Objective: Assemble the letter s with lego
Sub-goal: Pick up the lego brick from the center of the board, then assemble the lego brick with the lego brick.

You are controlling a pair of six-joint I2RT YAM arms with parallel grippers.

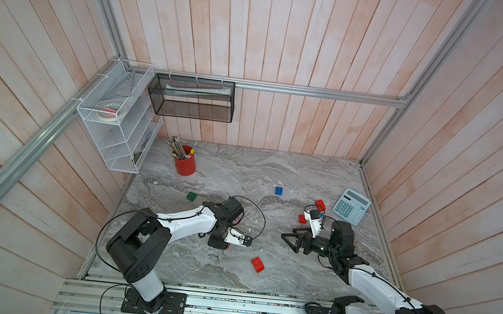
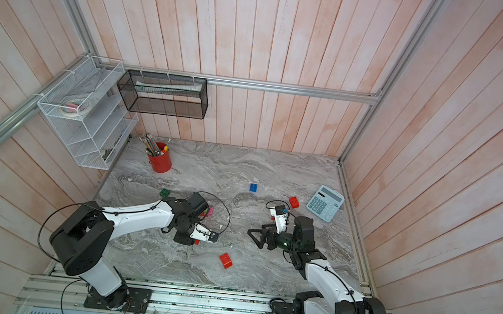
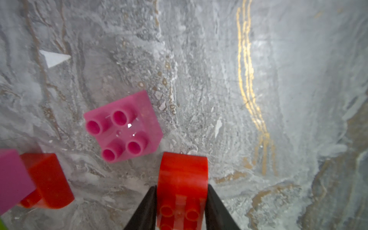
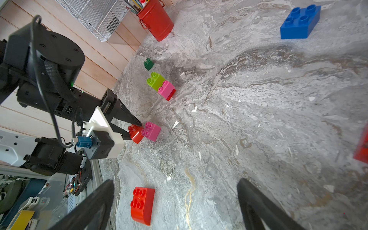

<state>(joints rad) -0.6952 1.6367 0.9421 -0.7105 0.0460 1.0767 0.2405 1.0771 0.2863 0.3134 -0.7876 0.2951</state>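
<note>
While left hand (image 3: 181, 186) pinches a red brick (image 3: 182, 171) — pink brick (image 3: 123, 127) beside — right hand (image 4: 175, 180) gapes.

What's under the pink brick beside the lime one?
A red plastic brick, only its edge showing under the pink studded brick; how far it runs beneath is covered.

The table (image 1: 306, 177) is finished in a smooth, glossy grey marble pattern veined with gold. The pink brick (image 3: 127, 127) and the red brick (image 3: 182, 179) are moulded in shiny plastic. The pencil cup (image 1: 184, 166) is coated in glossy red paint, the white basket (image 1: 108, 120) is made of metal mesh, and the walls (image 1: 290, 38) are clad in matt whitewashed wood.
</note>
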